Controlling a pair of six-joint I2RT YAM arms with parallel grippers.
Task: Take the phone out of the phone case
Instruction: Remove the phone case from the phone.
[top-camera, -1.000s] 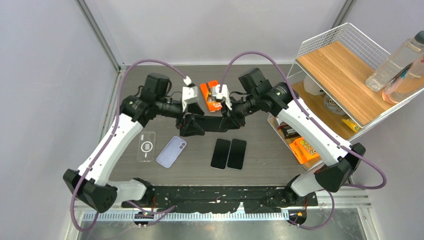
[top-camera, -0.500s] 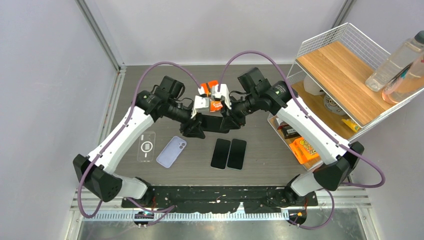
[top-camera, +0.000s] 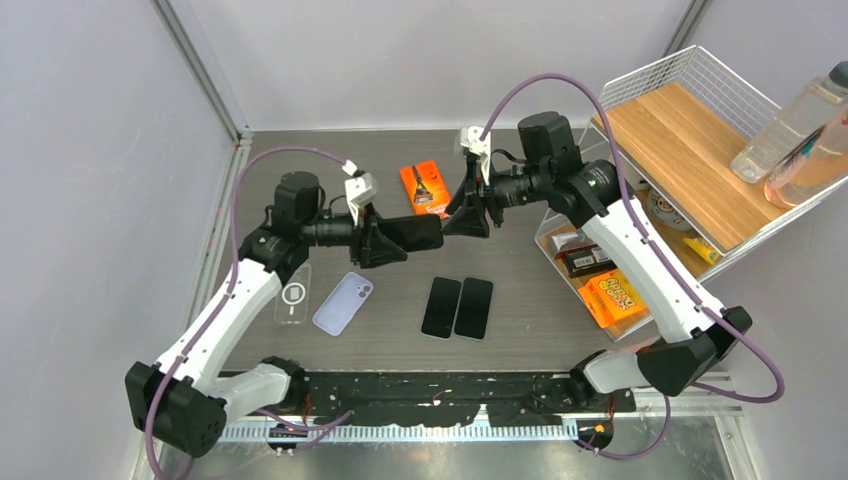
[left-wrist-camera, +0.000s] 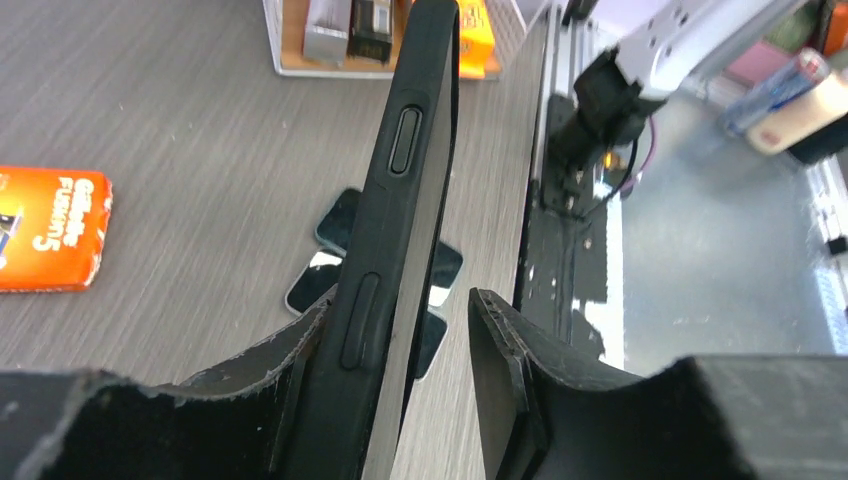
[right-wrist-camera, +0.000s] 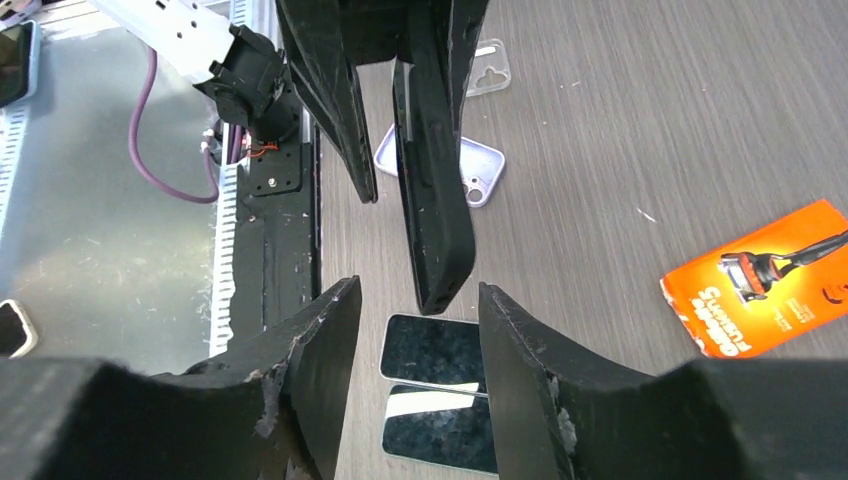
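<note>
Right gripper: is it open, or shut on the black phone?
Open: the fingers of the right gripper stand apart, with a gap on each side of the black phone.

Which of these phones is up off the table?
The black-cased phone, gripped in the left claw. The two bare black phones and the lilac one lie flat on the table.

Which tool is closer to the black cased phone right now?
Left. The left tool has the cased phone between its fingers, up off the table. The right tool stands open at the phone's far end, not gripping it.
</note>
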